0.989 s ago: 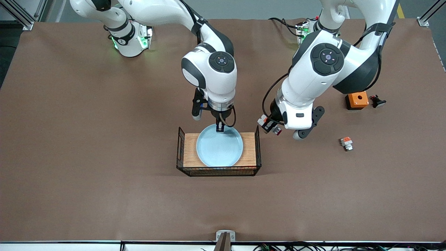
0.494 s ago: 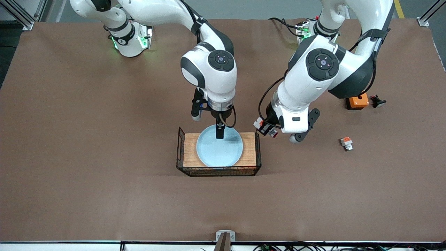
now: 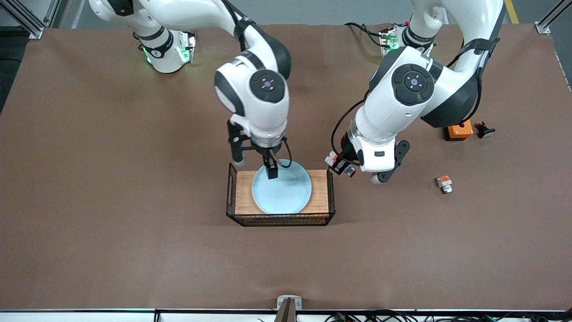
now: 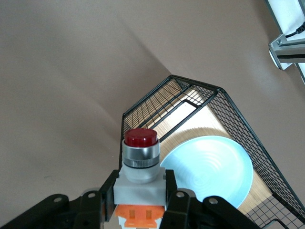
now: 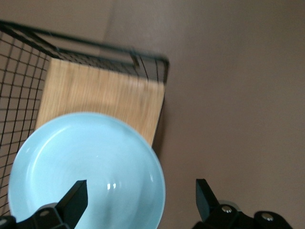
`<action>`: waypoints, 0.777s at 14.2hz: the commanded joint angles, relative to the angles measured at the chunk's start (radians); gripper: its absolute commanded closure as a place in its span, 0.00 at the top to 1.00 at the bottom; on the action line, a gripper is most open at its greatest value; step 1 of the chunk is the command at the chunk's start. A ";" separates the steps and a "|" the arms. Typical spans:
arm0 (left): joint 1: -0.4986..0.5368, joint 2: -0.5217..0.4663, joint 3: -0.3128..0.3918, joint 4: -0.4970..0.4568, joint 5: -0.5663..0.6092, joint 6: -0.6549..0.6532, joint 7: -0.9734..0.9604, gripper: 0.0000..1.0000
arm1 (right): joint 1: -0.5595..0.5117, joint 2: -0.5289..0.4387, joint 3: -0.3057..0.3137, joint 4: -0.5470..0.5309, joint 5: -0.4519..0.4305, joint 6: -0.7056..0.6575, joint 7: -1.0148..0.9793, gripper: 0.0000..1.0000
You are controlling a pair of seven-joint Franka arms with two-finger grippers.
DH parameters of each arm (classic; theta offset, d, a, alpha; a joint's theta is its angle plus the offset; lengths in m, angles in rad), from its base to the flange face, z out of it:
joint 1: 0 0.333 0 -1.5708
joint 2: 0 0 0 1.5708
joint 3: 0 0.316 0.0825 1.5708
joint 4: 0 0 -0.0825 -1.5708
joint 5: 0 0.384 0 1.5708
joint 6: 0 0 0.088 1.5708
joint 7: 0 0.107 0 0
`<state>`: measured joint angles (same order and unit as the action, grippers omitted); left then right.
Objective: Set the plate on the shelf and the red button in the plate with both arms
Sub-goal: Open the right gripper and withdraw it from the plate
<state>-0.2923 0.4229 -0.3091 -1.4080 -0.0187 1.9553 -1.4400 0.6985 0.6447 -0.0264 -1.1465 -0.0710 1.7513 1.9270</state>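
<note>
The pale blue plate [image 3: 281,188] lies flat on the wooden board inside the black wire basket [image 3: 280,220]. My right gripper [image 3: 271,171] hangs open and empty over the plate's rim on the side toward the robots' bases. In the right wrist view the plate [image 5: 86,167] lies partly between the spread fingers [image 5: 76,196] of my right gripper [image 5: 140,198]. My left gripper [image 3: 340,164] is shut on the red button [image 3: 338,162], in the air just outside the basket's end wall toward the left arm's end of the table. In the left wrist view my left gripper [image 4: 140,200] grips the red button [image 4: 140,157] by its white body, red cap pointing at the basket [image 4: 143,110] and plate [image 4: 209,169].
An orange box [image 3: 458,129] and a small black part [image 3: 484,129] lie toward the left arm's end of the table. An orange-and-white block [image 3: 444,183] lies nearer to the front camera than them. The basket has tall mesh end walls.
My right gripper has shifted off the plate's rim toward the right arm's end of the table, empty. My left gripper brought the red button closer to the basket, then held still.
</note>
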 commanded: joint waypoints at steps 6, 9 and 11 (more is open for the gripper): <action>-0.050 0.046 0.013 0.072 0.005 0.030 -0.143 0.31 | -0.282 -0.183 0.011 -0.004 0.109 -0.292 -0.824 1.00; -0.077 0.077 0.015 0.113 0.008 0.037 -0.261 0.31 | -0.394 -0.226 0.002 -0.010 0.106 -0.340 -1.180 1.00; -0.093 0.088 0.016 0.119 0.011 0.063 -0.339 0.31 | -0.482 -0.243 0.002 -0.015 0.105 -0.363 -1.357 1.00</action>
<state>-0.3554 0.4814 -0.3065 -1.3354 -0.0186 2.0044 -1.7030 0.2861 0.4353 -0.0381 -1.1341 0.0210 1.4025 0.7206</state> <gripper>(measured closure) 0.577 0.000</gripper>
